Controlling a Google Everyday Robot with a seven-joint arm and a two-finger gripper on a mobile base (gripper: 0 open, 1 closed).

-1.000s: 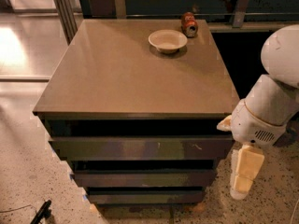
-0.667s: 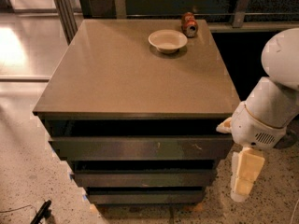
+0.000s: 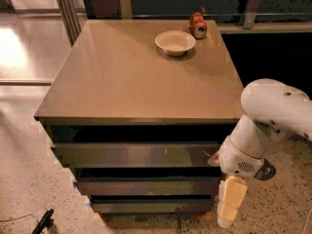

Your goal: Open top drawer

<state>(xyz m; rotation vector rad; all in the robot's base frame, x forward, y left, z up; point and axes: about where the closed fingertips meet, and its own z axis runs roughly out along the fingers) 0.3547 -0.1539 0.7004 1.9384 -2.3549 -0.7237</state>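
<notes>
The top drawer (image 3: 136,155) is the widest dark grey-brown front, just under the tan tabletop (image 3: 131,82), with a dark gap above it. Two narrower dark drawer fronts (image 3: 146,185) sit below it. My gripper (image 3: 230,202) hangs pointing down at the cabinet's right front corner. It is level with the lower drawers and just below the top drawer's right end. The white arm (image 3: 270,116) bends in from the right. The gripper holds nothing that I can see.
A cream bowl (image 3: 175,42) and a red can (image 3: 198,25) lying on its side sit at the tabletop's back. A metal post (image 3: 66,9) stands at the back left. The floor is speckled, with a black object (image 3: 43,222) at the lower left.
My gripper and wrist have moved down and slightly left, closer to the cabinet's right front corner. The drawers, bowl and can have not moved.
</notes>
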